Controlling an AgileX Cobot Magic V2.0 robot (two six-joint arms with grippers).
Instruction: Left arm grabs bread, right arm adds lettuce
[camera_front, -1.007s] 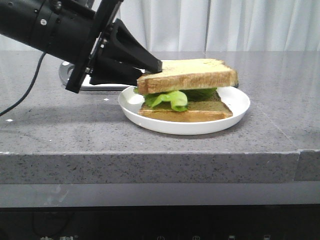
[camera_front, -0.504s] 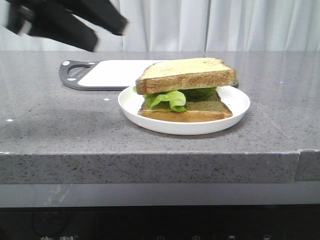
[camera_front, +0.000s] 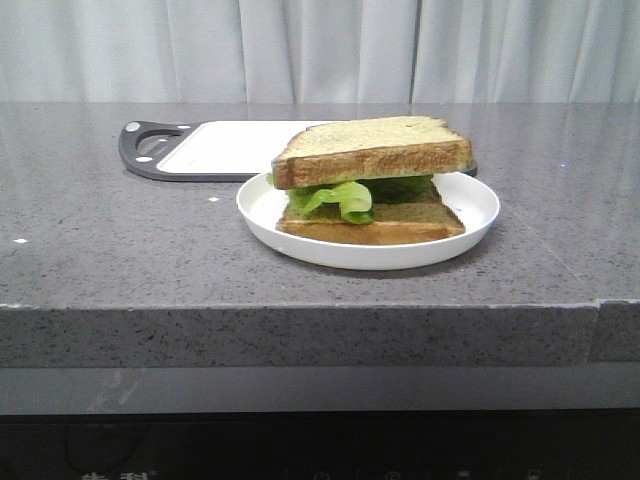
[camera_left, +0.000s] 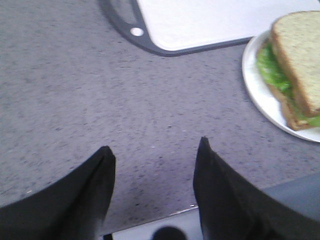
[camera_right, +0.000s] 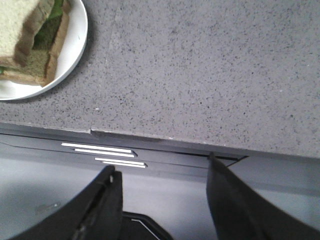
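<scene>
here the left gripper (camera_left: 152, 192) stood wide apart, holding nothing, over the grey counter (camera_left: 75, 100). the right gripper (camera_right: 162, 202) was likewise spread and unloaded. the bread (camera_front: 375, 150) lay on the lettuce (camera_front: 335, 197) and a lower slice (camera_front: 375, 225), on the white plate (camera_front: 470, 205), at 5 o'clock from the cutting board (camera_front: 215, 145).

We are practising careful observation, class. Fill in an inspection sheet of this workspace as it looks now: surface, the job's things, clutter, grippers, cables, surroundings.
Surface: grey speckled countertop, dry, a few white specks.
Job's things: bread lies on top of the lettuce, which sits on a lower slice, all on a white plate.
Clutter: white cutting board with dark rim behind the plate.
Grippers: left gripper open and empty; right gripper open and empty near the counter's front edge.
Cables: nothing seen.
Surroundings: pale curtain behind.
</scene>
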